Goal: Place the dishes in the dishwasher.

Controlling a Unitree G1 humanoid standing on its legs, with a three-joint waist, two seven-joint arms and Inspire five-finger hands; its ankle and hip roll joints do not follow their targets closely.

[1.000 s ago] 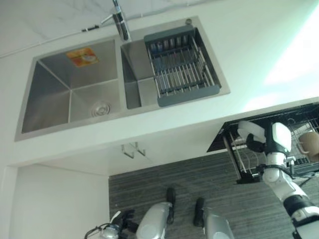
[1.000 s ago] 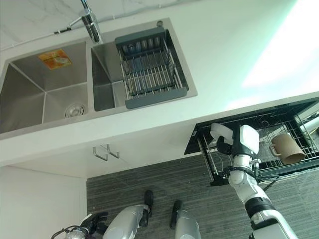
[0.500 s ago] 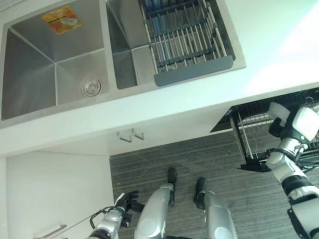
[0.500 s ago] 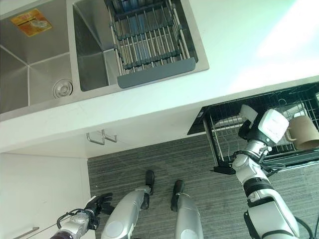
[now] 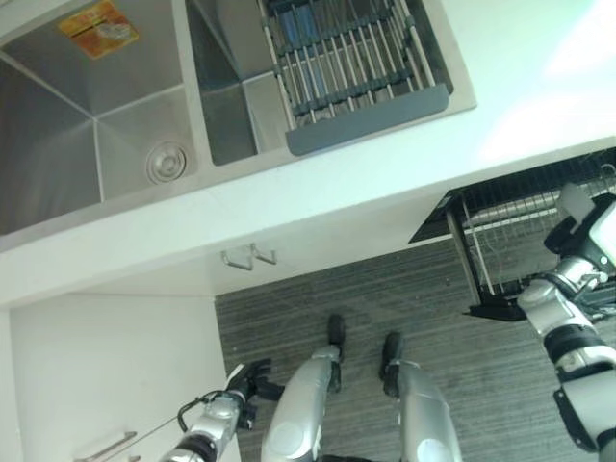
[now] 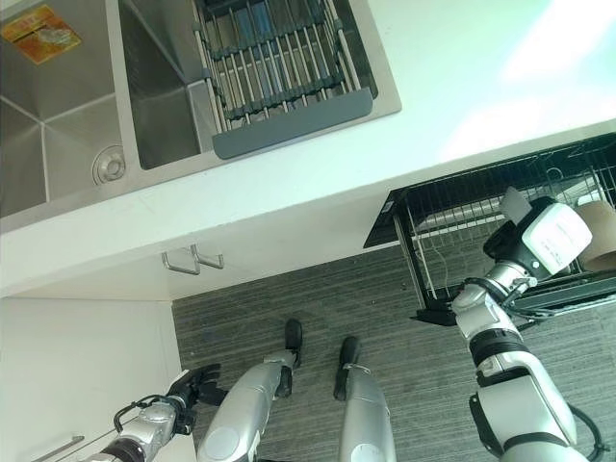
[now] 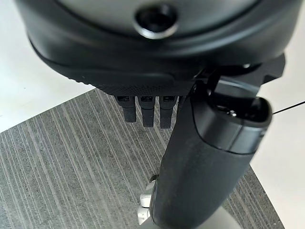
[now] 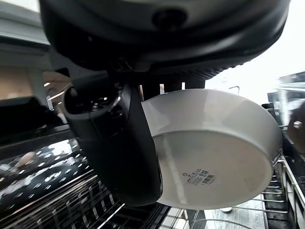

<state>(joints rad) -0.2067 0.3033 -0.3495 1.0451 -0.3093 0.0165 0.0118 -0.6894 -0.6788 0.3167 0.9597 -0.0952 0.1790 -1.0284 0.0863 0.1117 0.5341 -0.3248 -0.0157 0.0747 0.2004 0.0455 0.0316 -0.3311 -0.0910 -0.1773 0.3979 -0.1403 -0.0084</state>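
My right hand point(image 8: 114, 143) is moving deeper over the dishwasher rack point(image 6: 452, 231), gripping the white bowl point(image 8: 214, 148). It could be slipping out and banging the wires.

The pulled-out dishwasher rack point(image 6: 452, 241) has open wire floor at its near end; a beige cup point(image 6: 602, 248) blocks its far end.
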